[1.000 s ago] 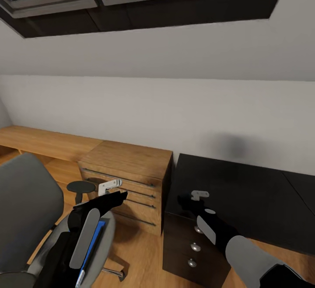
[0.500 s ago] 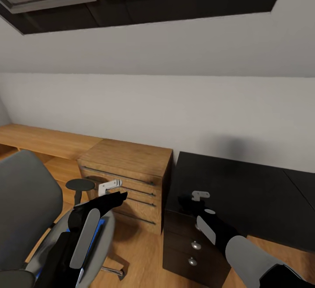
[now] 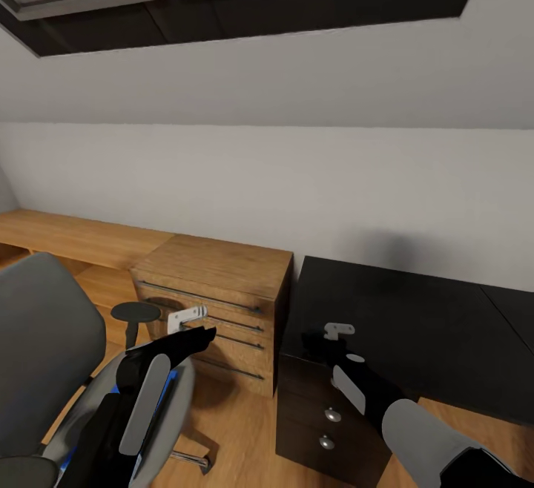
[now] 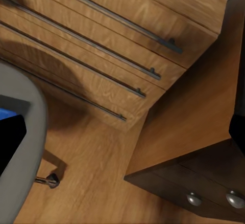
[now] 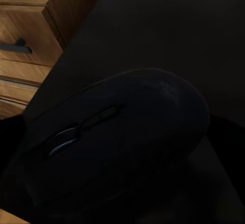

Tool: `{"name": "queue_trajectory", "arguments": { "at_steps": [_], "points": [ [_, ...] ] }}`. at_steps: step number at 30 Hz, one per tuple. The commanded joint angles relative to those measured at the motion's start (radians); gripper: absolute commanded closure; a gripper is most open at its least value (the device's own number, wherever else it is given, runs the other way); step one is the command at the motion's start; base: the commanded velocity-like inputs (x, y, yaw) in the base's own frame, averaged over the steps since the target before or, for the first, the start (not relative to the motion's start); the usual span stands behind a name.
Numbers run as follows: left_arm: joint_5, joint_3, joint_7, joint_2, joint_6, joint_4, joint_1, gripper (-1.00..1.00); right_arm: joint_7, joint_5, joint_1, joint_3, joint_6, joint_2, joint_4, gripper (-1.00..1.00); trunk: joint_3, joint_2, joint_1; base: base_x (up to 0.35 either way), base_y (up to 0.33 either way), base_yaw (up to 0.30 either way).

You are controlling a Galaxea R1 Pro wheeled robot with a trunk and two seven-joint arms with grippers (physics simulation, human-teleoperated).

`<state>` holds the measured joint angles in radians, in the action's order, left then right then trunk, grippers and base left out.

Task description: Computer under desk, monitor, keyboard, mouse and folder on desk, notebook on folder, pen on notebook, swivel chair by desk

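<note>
The grey swivel chair [image 3: 44, 340] stands at the lower left, and a strip of the blue folder [image 3: 172, 384] lies on its seat, mostly hidden behind my left arm. My left gripper [image 3: 194, 338] hovers open above the seat's front edge with nothing between its fingers. The left wrist view looks down on the seat [image 4: 25, 147] and a corner of the folder [image 4: 7, 114]. My right gripper [image 3: 322, 343] hangs over the near left corner of the black desk [image 3: 415, 325]. It is shut on the black mouse [image 5: 122, 142], held just above the desk top [image 5: 178, 19].
A wooden chest [image 3: 222, 280] with bar handles stands between the chair and the desk. Black drawers [image 3: 326, 417] with round knobs sit under the desk's left end. A low wooden bench [image 3: 74, 239] runs along the wall at left. Dark-framed skylights are overhead.
The whole picture has shifted slightly, so the camera moved a little. Both arms keep the same pose and the mouse stays in the right gripper.
</note>
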<state>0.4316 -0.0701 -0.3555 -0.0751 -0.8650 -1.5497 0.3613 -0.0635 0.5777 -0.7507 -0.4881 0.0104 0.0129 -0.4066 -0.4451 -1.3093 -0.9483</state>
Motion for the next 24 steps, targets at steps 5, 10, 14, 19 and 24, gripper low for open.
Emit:
{"name": "queue_trajectory", "arguments": {
  "at_steps": [5, 10, 14, 19, 24],
  "points": [
    [0.013, 0.001, -0.008, 0.002, -0.005, 0.009, 0.001, -1.0, -0.004, 0.008, -0.001, -0.009, 0.003, -0.001, -0.002, 1.0, -0.001, -0.001, 0.0, 0.0, 0.0, 0.0],
    [0.011, 0.003, -0.008, 0.005, -0.003, 0.02, 0.001, -1.0, -0.004, 0.008, -0.001, -0.01, 0.004, -0.002, -0.024, 1.0, -0.001, -0.001, 0.0, 0.021, -0.04, 0.0],
    [0.01, 0.004, -0.008, 0.006, -0.003, 0.021, 0.001, -1.0, -0.004, 0.008, -0.001, -0.012, 0.003, -0.002, -0.023, 1.0, -0.001, -0.001, 0.0, 0.093, -0.119, 0.0],
    [0.01, 0.004, -0.007, 0.006, -0.003, 0.022, 0.001, -1.0, -0.004, 0.008, -0.001, -0.012, 0.003, -0.001, -0.024, 1.0, -0.001, -0.001, 0.0, 0.012, -0.014, 0.0],
    [0.01, 0.004, -0.008, 0.006, -0.002, 0.022, 0.001, -1.0, -0.004, 0.008, -0.001, -0.013, 0.003, -0.001, -0.023, 1.0, -0.001, -0.001, 0.0, 0.213, 0.0, 0.0]
  ]
}}
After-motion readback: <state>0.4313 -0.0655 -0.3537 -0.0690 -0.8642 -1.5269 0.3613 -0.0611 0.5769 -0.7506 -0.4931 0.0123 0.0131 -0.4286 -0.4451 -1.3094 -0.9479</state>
